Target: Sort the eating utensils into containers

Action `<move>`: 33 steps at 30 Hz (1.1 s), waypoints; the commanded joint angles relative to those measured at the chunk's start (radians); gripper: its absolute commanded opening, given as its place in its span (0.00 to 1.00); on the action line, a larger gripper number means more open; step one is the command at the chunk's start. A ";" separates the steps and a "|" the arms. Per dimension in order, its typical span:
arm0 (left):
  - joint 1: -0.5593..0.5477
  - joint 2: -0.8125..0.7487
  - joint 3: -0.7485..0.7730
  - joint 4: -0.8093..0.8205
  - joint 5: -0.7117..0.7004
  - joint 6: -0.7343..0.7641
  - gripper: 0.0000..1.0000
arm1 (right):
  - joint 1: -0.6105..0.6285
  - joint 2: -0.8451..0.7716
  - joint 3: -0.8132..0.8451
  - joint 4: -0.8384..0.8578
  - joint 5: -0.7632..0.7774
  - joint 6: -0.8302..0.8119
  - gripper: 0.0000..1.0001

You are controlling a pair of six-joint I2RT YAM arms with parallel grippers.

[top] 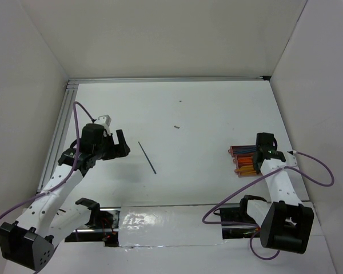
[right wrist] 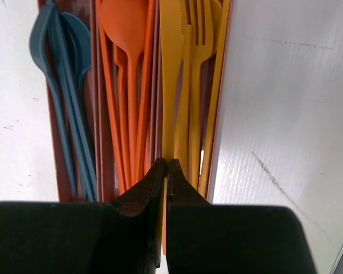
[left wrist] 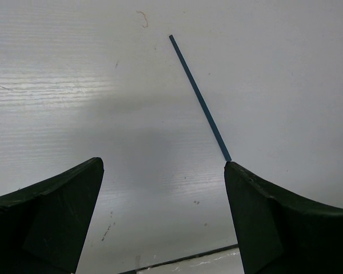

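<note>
A reddish-brown tray [top: 238,161] lies at the right; in the right wrist view [right wrist: 99,142] its troughs hold blue utensils [right wrist: 66,85], orange utensils [right wrist: 128,85] and yellow utensils [right wrist: 197,85]. My right gripper [top: 263,153] sits at the tray's right end. Its jaws [right wrist: 167,163] are closed on the handle of a yellow knife [right wrist: 172,68] lying in the yellow trough. A thin blue stick [top: 147,157] lies loose on the table left of centre. My left gripper [top: 121,145] is open and empty just left of it. In the left wrist view the stick [left wrist: 200,100] runs to the right fingertip [left wrist: 231,171] of the left gripper [left wrist: 163,164].
White walls enclose the table on three sides. An aluminium rail [top: 58,134] runs along the left edge. A small speck [top: 176,127] lies mid-table. A glossy strip [top: 160,220] crosses the near edge between the arm bases.
</note>
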 commanded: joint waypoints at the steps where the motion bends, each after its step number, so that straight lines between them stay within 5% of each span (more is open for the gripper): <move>1: -0.007 -0.021 0.031 0.009 0.007 0.018 1.00 | -0.008 -0.004 -0.016 0.025 0.010 0.013 0.01; 8: -0.004 -0.033 0.030 0.008 0.007 0.016 1.00 | -0.008 0.020 -0.035 0.025 0.001 0.028 0.12; 14: -0.005 -0.038 0.019 0.008 0.007 0.016 1.00 | -0.011 0.014 0.010 0.036 -0.028 -0.014 0.56; 21: -0.005 -0.041 0.005 0.026 0.007 0.021 1.00 | 0.087 -0.018 0.266 0.056 -0.062 -0.229 0.75; 27: -0.004 -0.053 -0.012 0.064 0.007 0.039 1.00 | 0.518 0.112 0.535 0.192 -0.119 -0.503 0.81; 28: -0.004 -0.053 -0.012 0.064 0.007 0.039 1.00 | 0.520 0.146 0.536 0.192 -0.119 -0.504 0.81; 33: -0.004 -0.073 -0.004 0.034 -0.065 0.015 1.00 | 0.915 0.353 0.616 0.284 -0.074 -0.571 0.77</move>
